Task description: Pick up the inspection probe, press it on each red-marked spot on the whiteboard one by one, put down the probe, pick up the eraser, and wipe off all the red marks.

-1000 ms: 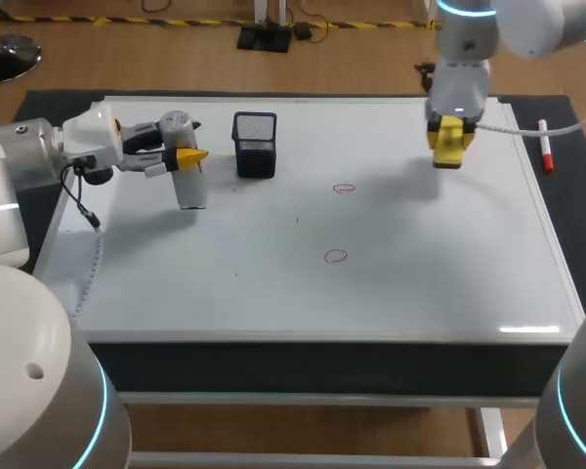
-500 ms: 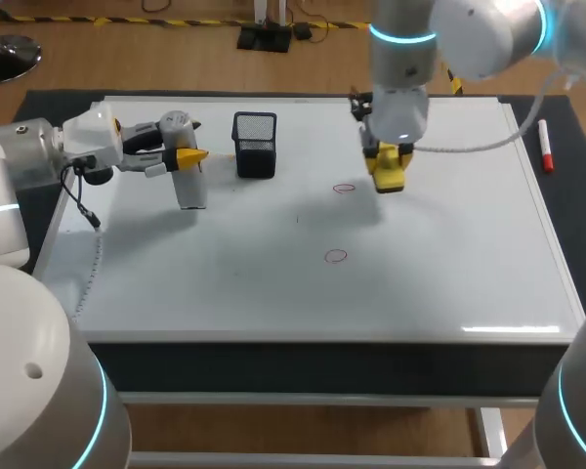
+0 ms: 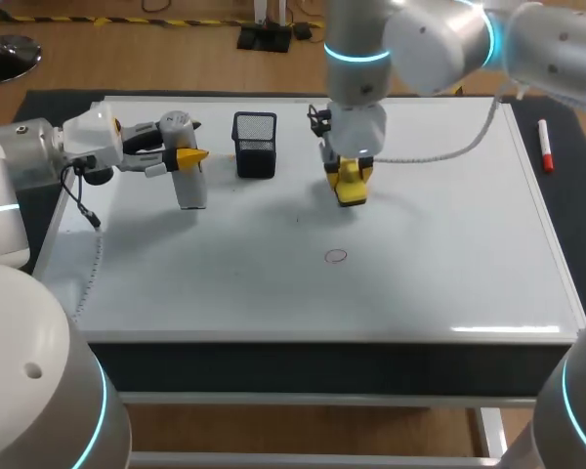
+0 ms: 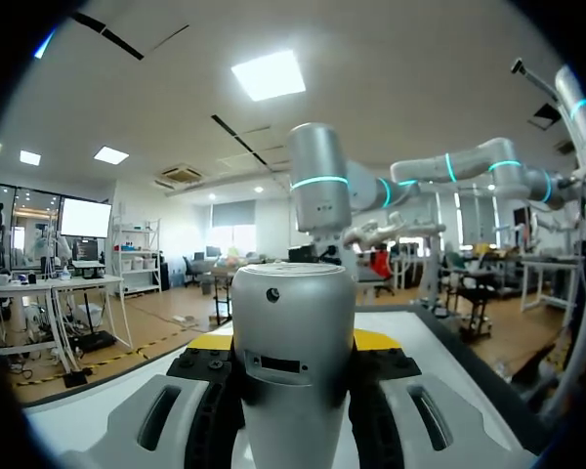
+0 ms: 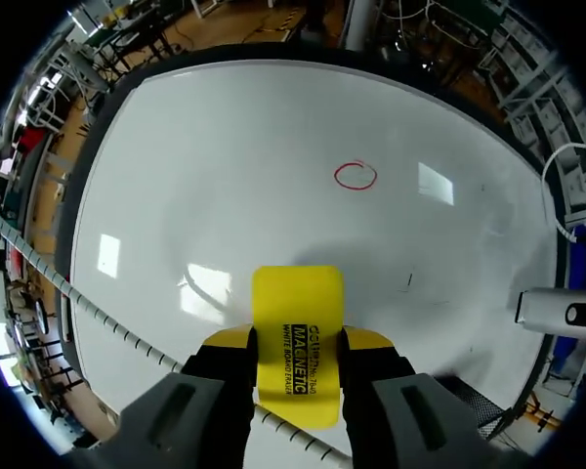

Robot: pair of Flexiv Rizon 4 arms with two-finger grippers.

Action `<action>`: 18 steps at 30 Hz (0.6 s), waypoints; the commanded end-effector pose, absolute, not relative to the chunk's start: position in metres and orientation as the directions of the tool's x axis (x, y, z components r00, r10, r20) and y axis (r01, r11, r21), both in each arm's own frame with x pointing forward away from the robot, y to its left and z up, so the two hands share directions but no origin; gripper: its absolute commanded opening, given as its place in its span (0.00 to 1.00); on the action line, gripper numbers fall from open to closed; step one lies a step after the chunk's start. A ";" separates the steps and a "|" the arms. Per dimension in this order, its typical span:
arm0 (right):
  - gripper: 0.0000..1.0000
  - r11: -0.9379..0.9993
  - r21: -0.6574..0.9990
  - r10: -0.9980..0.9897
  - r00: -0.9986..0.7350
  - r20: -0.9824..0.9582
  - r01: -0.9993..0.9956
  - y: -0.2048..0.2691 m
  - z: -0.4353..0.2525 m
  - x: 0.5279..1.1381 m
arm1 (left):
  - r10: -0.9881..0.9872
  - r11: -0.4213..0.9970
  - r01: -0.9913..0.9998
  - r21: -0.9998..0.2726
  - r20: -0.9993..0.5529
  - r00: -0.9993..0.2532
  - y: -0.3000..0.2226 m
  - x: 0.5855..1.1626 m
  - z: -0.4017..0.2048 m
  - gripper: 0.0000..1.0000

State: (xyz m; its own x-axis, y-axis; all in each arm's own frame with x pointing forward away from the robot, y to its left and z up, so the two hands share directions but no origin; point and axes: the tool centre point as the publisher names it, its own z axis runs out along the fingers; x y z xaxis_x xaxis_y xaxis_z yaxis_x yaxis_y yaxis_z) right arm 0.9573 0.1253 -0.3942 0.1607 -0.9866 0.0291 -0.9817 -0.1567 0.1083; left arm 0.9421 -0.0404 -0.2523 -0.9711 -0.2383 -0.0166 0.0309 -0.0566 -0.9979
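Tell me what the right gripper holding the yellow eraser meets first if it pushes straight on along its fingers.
Likely the white whiteboard: the yellow block eraser in the right gripper would land on it first, short of the red circle ahead. The gap left is unclear.

The inspection probe [image 3: 186,161], a silver-grey cylinder, stands upright near the far left corner of the whiteboard [image 3: 449,244], clamped between the fingers of the left tool [image 3: 188,155]. The eraser [image 3: 351,186], a yellow block with black print, is gripped in the right tool [image 3: 351,179], low over the middle of the board. One red mark [image 3: 336,256], a small drawn circle, shows nearer the front edge, apart from the eraser.
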 end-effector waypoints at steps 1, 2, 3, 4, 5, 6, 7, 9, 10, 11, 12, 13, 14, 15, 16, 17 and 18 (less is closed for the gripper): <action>0.00 -0.157 0.141 -0.985 0.165 0.045 -0.978 0.140 -0.406 0.968 | -0.236 -0.057 0.031 -0.998 -0.017 -0.972 -0.040 0.943 -0.252 0.00; 0.00 -0.157 0.143 -0.985 0.164 0.043 -0.977 0.141 -0.407 0.969 | -0.236 -0.057 0.031 -0.998 -0.017 -0.972 -0.040 0.943 -0.252 0.00; 0.00 -0.157 0.143 -0.985 0.165 0.042 -0.977 0.143 -0.408 0.970 | -0.236 -0.057 0.031 -0.998 -0.017 -0.972 -0.040 0.943 -0.252 0.00; 0.00 -0.158 0.144 -0.985 0.165 0.042 -0.977 0.143 -0.408 0.970 | -0.236 -0.057 0.031 -0.998 -0.017 -0.972 -0.040 0.943 -0.252 0.00; 0.00 -0.159 0.146 -0.986 0.166 0.033 -0.976 0.144 -0.409 0.970 | -0.236 -0.057 0.031 -0.998 -0.017 -0.972 -0.040 0.943 -0.252 0.00; 0.00 -0.159 0.146 -0.986 0.165 0.033 -0.976 0.144 -0.409 0.971 | -0.236 -0.057 0.031 -0.998 -0.017 -0.972 -0.040 0.943 -0.252 0.00; 0.00 -0.159 0.147 -0.986 0.165 0.032 -0.976 0.144 -0.409 0.971 | -0.236 -0.057 0.031 -0.998 -0.017 -0.972 -0.040 0.943 -0.252 0.00; 0.00 -0.159 0.149 -0.986 0.165 0.029 -0.976 0.144 -0.410 0.971 | -0.236 -0.057 0.031 -0.998 -0.017 -0.972 -0.040 0.943 -0.252 0.00; 0.00 -0.157 0.154 -0.986 0.163 0.027 -0.975 0.144 -0.411 0.972 | -0.236 -0.057 0.031 -0.998 -0.017 -0.972 -0.040 0.943 -0.252 0.00; 0.00 -0.157 0.156 -0.986 0.163 0.026 -0.975 0.144 -0.412 0.972 | -0.236 -0.057 0.031 -0.998 -0.017 -0.972 -0.040 0.943 -0.252 0.00; 0.00 -0.157 0.158 -0.986 0.163 0.026 -0.975 0.142 -0.413 0.972 | -0.236 -0.057 0.031 -0.998 -0.017 -0.972 -0.040 0.943 -0.252 0.00; 0.00 -0.157 0.159 -0.986 0.163 0.027 -0.975 0.141 -0.414 0.972 | -0.236 -0.057 0.031 -0.998 -0.017 -0.972 -0.040 0.943 -0.252 0.00; 0.00 -0.156 0.161 -0.986 0.163 0.028 -0.975 0.140 -0.413 0.971 | -0.236 -0.057 0.031 -0.998 -0.017 -0.972 -0.040 0.943 -0.252 0.00; 0.00 -0.155 0.161 -0.986 0.161 0.029 -0.975 0.137 -0.414 0.972 | -0.236 -0.057 0.031 -0.998 -0.017 -0.972 -0.040 0.943 -0.252 0.00; 0.00 -0.149 0.162 -0.987 0.157 0.033 -0.975 0.136 -0.414 0.973 | -0.236 -0.057 0.031 -0.998 -0.017 -0.972 -0.040 0.943 -0.252 0.00; 0.00 -0.147 0.161 -0.987 0.154 0.034 -0.976 0.134 -0.415 0.974 | -0.236 -0.057 0.031 -0.998 -0.017 -0.972 -0.040 0.943 -0.252 0.00; 0.00 -0.145 0.160 -0.988 0.153 0.035 -0.976 0.132 -0.415 0.975 | -0.236 -0.057 0.031 -0.998 -0.017 -0.972 -0.040 0.943 -0.252 0.00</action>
State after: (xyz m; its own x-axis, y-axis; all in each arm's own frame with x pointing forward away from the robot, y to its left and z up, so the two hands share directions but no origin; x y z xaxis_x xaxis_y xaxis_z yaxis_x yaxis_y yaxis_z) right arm 0.9721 0.1356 -0.4164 0.1503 -0.9880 0.0369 -0.9769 -0.1427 0.1593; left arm 0.9422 -0.0404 -0.2524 -0.9710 -0.2385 -0.0165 0.0310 -0.0568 -0.9979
